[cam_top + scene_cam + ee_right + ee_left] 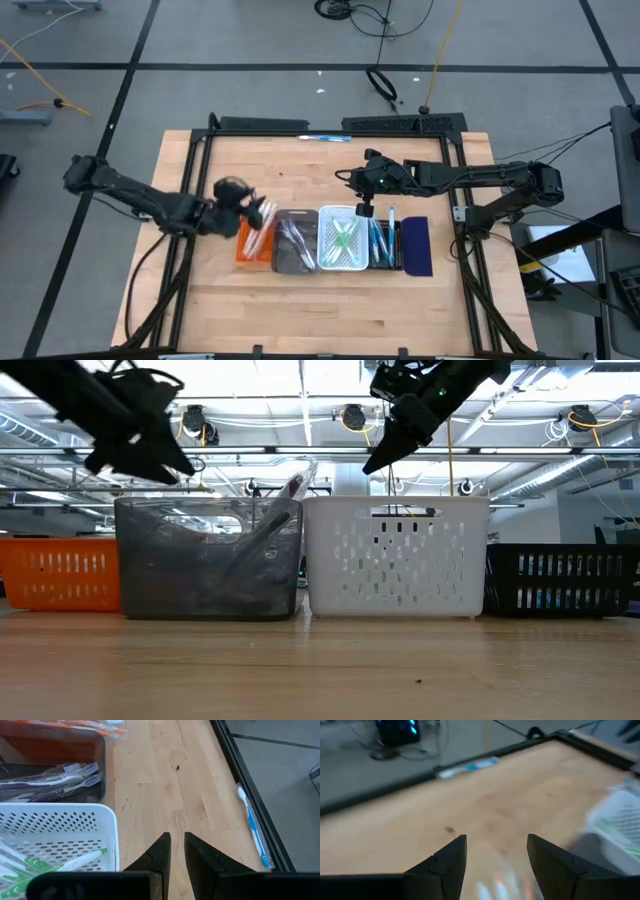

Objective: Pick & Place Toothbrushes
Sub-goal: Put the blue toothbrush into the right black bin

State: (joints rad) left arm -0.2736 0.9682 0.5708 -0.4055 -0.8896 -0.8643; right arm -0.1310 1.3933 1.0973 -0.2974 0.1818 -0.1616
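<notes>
Toothbrushes [345, 240] sit sorted in the tray row: green/white in the white tray [330, 262], others in the grey tray [296, 262], orange tray [243, 250] and black tray [397, 240]; one blue toothbrush [252, 827] lies on the table's frame edge. Left gripper [262, 214] over the orange tray, fingers spread, empty. Right gripper [364, 211] above the white tray's far edge, fingers nearly together, holding nothing.

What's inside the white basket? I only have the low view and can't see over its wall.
Observer: Green-and-white toothbrushes lie in the white tray.
Operator: Is the left gripper carrying anything?
Observer: No. The left gripper is open and empty, over the far end of the orange tray.
Operator: Any brush outside the trays?
Observer: One blue toothbrush lies at the table's far edge, against the black frame.
</notes>
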